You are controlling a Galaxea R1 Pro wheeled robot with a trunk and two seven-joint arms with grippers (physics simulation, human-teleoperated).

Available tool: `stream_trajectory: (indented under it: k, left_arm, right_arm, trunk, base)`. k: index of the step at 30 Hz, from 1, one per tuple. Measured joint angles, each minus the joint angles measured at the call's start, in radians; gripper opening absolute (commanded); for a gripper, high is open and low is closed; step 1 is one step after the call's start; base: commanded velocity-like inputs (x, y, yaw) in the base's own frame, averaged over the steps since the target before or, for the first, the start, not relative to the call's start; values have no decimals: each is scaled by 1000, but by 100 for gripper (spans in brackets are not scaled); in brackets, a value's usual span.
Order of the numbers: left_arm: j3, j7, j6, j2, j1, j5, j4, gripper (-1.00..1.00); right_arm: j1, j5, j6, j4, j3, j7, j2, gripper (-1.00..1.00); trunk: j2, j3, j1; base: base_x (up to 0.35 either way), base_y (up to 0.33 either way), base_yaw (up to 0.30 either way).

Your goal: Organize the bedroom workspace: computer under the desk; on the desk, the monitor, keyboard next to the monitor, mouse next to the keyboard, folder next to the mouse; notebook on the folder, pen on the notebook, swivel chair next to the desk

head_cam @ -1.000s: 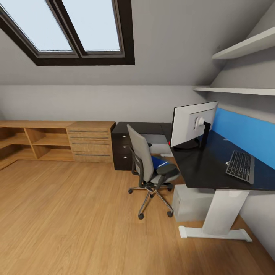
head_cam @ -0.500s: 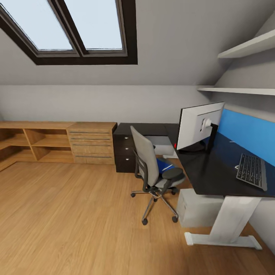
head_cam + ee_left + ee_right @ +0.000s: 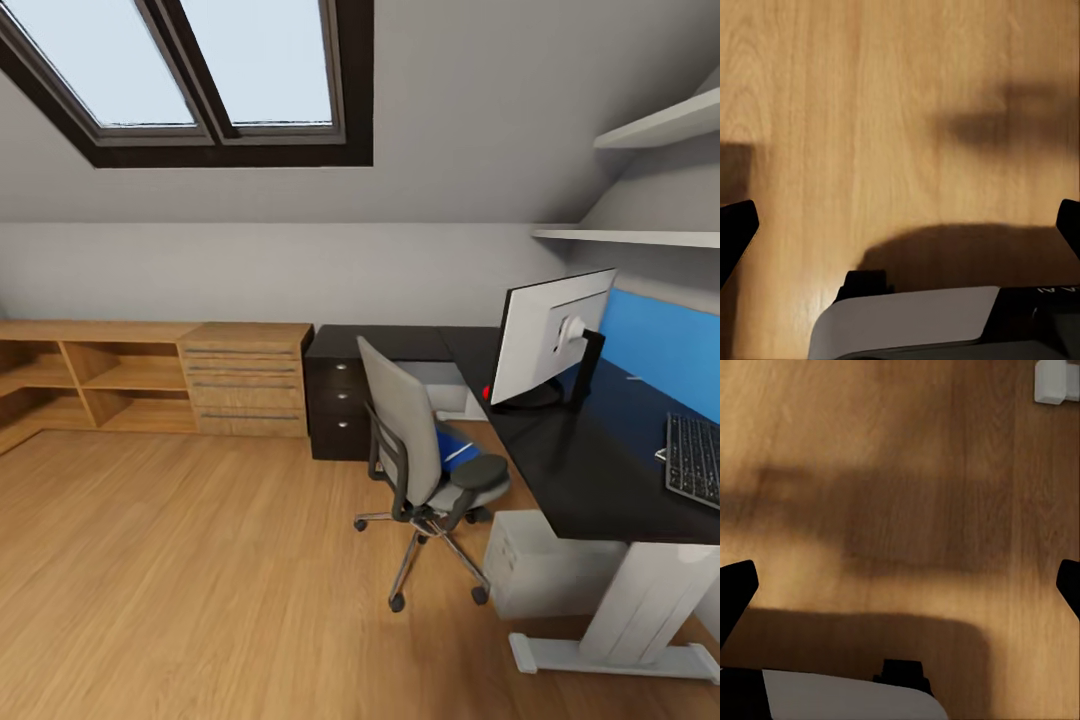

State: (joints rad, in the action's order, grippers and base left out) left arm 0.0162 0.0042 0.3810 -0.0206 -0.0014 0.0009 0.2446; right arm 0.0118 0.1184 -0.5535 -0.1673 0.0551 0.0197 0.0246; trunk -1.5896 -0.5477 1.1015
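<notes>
Claws — left claw [image 3: 900, 217], right claw [image 3: 900, 577] — spread wide, holding nothing.

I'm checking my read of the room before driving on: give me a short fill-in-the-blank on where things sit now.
1. The blue folder lies on the seat of the ____.
2. The monitor stands on the ____.
3. The computer stands on the floor ____ the desk.
4. Both grippers hang over a floor of ____.

Missing words: chair; desk; under; wood
</notes>
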Motion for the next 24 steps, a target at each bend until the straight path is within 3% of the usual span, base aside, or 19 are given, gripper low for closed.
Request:
stream_trajectory:
  k: [9,15,24]
  left_arm:
    - [-1,0,4,0,0,0,-1,100]
    - [-1,0,4,-1,0,0,-2,100]
    - [-1,1,5,-2,0,0,-3,100]
  right_arm:
    - [0,1,0,0,0,0,0,100]
    - [0,1,-10,0,0,0,-1,100]
    - [0,4,-16,2,-3,0,-4,100]
  trunk:
    - [0,0,0]
    - [0,3,0]
    - [0,4,0]
  base:
    - [26,22,0]
    - [1,1,-145]
    - [206,0,-6]
